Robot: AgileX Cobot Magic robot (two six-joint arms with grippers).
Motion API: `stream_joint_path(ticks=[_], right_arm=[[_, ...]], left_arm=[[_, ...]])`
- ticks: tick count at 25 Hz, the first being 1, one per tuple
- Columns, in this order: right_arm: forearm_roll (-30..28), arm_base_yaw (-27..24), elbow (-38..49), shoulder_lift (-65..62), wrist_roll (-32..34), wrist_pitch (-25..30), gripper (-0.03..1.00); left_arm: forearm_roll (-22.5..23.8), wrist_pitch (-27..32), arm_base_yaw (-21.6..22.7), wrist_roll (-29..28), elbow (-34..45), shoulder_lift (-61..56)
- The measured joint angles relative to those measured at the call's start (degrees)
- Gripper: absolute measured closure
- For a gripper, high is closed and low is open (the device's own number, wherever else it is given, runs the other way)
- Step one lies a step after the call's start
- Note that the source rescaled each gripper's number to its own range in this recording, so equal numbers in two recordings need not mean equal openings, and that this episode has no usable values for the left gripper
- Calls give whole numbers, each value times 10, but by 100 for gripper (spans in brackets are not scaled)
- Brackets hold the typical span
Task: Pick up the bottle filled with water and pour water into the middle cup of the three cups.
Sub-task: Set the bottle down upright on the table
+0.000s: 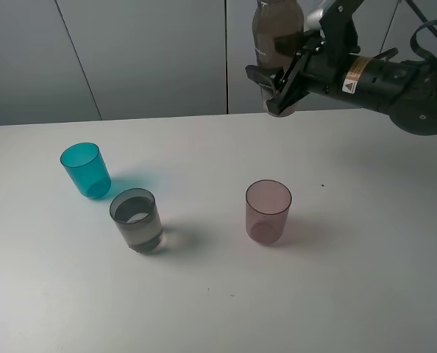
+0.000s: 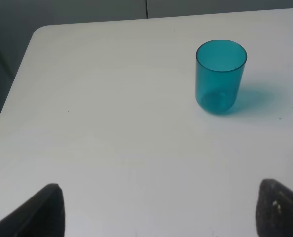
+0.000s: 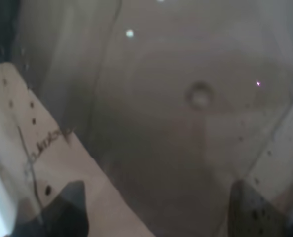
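Right gripper (image 1: 279,87) is clasping the bottle (image 1: 276,33) roughly upright, high over the table's (image 1: 366,279) far side. The middle cup (image 1: 136,219) (grey, between teal cup (image 1: 85,169) and pink cup (image 1: 268,212)) is standing well apart from it. Left gripper (image 2: 161,217) is hanging with fingers spread, empty.

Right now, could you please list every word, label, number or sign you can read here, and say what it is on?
Nothing reads clearly.
Sticker on the right arm: a yellow warning triangle beside print too small to read.
Right finger pad: a dark scrawl, illegible.
Bottle: nothing I can make out.
Teal cup, grey cup, pink cup: no text.
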Motion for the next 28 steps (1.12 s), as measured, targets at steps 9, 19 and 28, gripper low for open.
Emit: stream_joint_path(ticks=[9, 19, 28], right_arm=[[16, -97, 47, -4, 93, -7, 96], [194, -136, 47, 114, 87, -24, 96], [201, -136, 49, 187, 41, -115, 96]], left_arm=[[0, 0, 0, 0, 0, 0], [0, 0, 0, -1, 0, 0], [0, 0, 0, -1, 0, 0]])
